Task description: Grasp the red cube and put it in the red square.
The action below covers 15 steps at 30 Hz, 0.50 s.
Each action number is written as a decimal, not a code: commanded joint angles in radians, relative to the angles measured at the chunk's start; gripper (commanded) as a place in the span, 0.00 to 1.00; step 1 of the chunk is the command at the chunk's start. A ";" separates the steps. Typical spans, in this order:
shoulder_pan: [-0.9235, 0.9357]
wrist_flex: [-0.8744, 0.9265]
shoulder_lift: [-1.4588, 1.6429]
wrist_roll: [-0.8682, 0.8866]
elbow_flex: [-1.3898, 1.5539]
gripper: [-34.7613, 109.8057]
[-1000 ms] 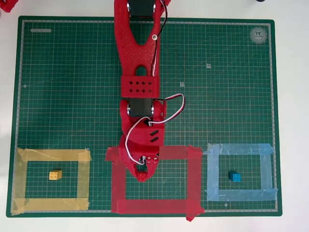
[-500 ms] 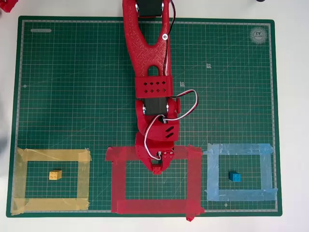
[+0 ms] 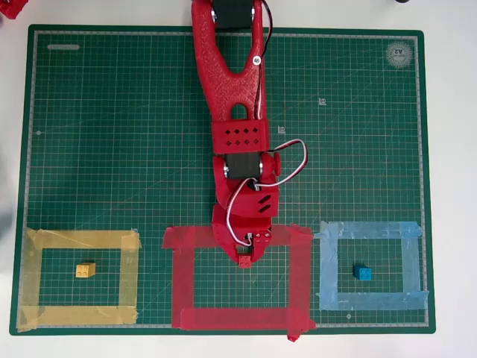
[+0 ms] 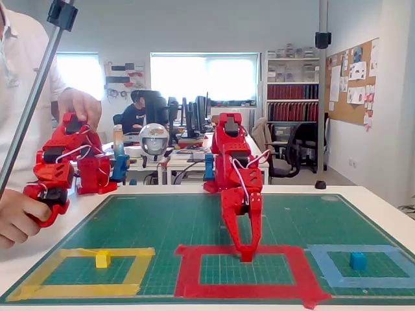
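My red gripper (image 3: 246, 258) points down at the far inner edge of the red square (image 3: 302, 277), a frame of wide red tape on the green mat. Its fingers converge on the red cube (image 3: 244, 262), a tiny block at their tips. In the fixed view the gripper (image 4: 246, 249) holds the red cube (image 4: 246, 256) right at the mat, just inside the far strip of the red square (image 4: 188, 271). Whether the cube rests on the mat I cannot tell.
A yellow cube (image 3: 85, 270) lies inside a yellow tape frame (image 3: 128, 277) at the left. A blue cube (image 3: 363, 272) lies inside a light-blue tape frame (image 3: 410, 265) at the right. The green cutting mat (image 3: 112, 134) covers the table.
The arm has swung right in the overhead view, carrying the gripper from the red frame's left part towards its middle. In the last half second it barely shifted.
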 commanded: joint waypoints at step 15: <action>-0.012 -0.008 0.075 -0.018 0.009 0.37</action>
